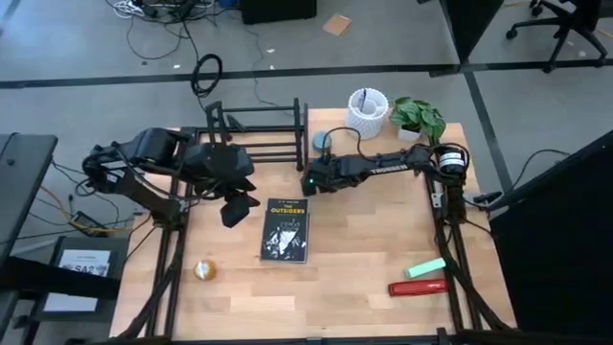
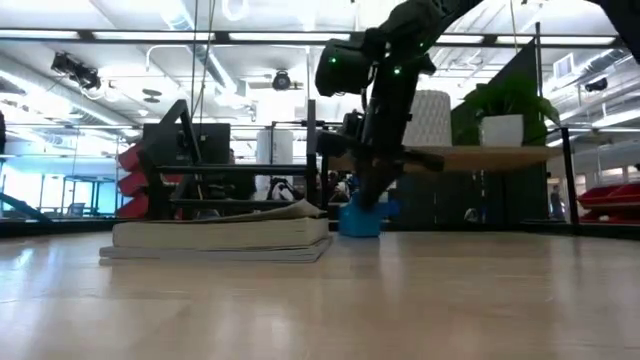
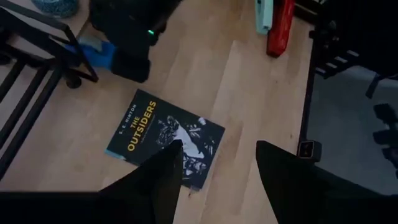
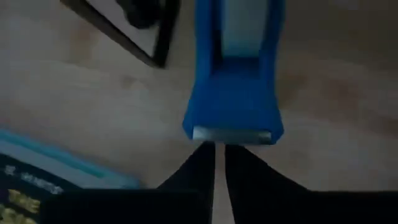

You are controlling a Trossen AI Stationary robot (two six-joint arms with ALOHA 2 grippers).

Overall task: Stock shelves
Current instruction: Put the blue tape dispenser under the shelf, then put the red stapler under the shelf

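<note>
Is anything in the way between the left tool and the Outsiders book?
Nothing visible. The left tool hangs open above the book, whose cover lies bare. The right tool is off to the side at the blue tape dispenser, beside the black rack.

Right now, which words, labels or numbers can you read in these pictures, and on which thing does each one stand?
"THE OUTSIDERS": yellow title on the dark paperback book lying on the tabletop, readable in the left wrist and high views.
"S. E. HINTON": small author line beside the title, only just readable.
White paper sheet beside the table: print too small to read.
No other readable text.
</note>
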